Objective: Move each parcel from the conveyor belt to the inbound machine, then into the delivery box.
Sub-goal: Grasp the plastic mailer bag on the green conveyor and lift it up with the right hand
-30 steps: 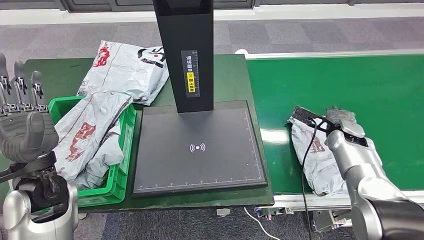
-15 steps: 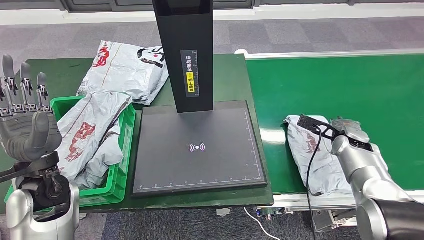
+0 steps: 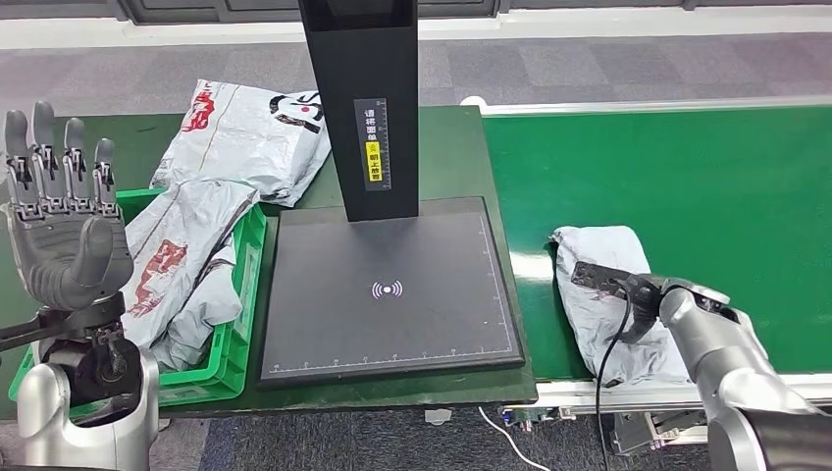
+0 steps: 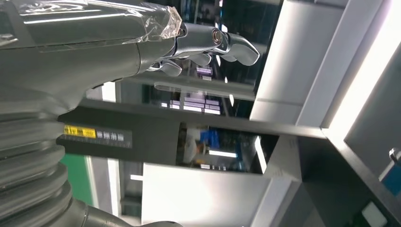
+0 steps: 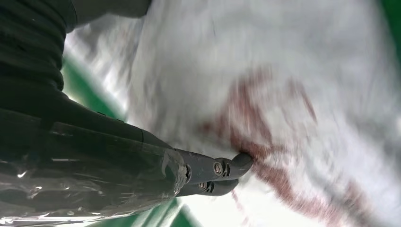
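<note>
You see the right hand (image 3: 628,294) down on the grey parcel (image 3: 608,294) at the conveyor belt's (image 3: 687,177) near-left corner, fingertips (image 5: 241,163) touching it; grip unclear. The left hand (image 3: 59,226) is raised, fingers spread.

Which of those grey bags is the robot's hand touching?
The grey parcel lying alone on the green conveyor belt; the right hand rests on it. The others lie by the green bin.

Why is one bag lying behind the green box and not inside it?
I can't tell why. That grey bag lies on the green table behind the green box, while other bags are stuffed in crookedly, spilling over its rim. Nothing looks torn. The right hand presses on another bag on the belt.
</note>
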Motion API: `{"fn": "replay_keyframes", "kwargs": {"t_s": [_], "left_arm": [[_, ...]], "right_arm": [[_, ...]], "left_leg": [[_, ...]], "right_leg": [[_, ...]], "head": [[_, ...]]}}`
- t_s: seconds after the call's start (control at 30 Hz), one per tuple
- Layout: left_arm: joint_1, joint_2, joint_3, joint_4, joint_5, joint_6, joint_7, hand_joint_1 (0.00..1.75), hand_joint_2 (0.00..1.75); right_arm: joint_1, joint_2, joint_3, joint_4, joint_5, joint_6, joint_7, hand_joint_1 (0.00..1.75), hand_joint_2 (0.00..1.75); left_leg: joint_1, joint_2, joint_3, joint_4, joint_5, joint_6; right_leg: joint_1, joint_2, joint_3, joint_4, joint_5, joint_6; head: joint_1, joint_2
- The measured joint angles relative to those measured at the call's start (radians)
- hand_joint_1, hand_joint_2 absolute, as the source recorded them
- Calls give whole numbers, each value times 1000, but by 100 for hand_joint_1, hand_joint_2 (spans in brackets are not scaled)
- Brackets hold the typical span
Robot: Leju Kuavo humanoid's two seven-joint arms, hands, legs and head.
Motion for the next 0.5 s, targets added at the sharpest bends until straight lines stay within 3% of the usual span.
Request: {"fn": "replay_keyframes", "kwargs": {"t_s": [0.13,0.23,0.33,0.43,0.47,0.5], "left_arm": [[-2,11,-5,21,22,-58,-14,0,175],[-1,23,-9,33,37,-88,-27,0,175],[-2,31,-14,42,58,-115,-27,0,175],[-2,33,-17,53,77,-136,-24,0,175],[-2,33,-17,56,80,-142,-23,0,175],[-2,33,-17,58,83,-147,-21,0,175]], "right_arm": [[69,-6,-2,-4,-130,117,-286,0,175],[108,-6,-3,-10,-193,171,-413,0,175],[119,-3,-3,-13,-223,202,-454,0,175],[120,2,-3,-13,-228,207,-438,0,175],[120,4,-3,-13,-226,206,-425,7,175],[120,6,-3,-13,-222,204,-412,49,175]], "left_leg": [[0,0,0,0,0,0],[0,0,-1,0,0,0],[0,1,-1,0,0,0],[0,2,-1,0,0,0],[0,2,-1,0,0,0],[0,2,0,0,0,0]], "right_leg": [[0,0,0,0,0,0],[0,0,0,0,0,0],[0,1,0,0,0,0],[0,1,0,0,0,0],[0,1,0,0,0,0],[0,1,0,0,0,0]], "head": [[0,0],[0,0],[0,0],[0,0],[0,0],[0,0]]}}
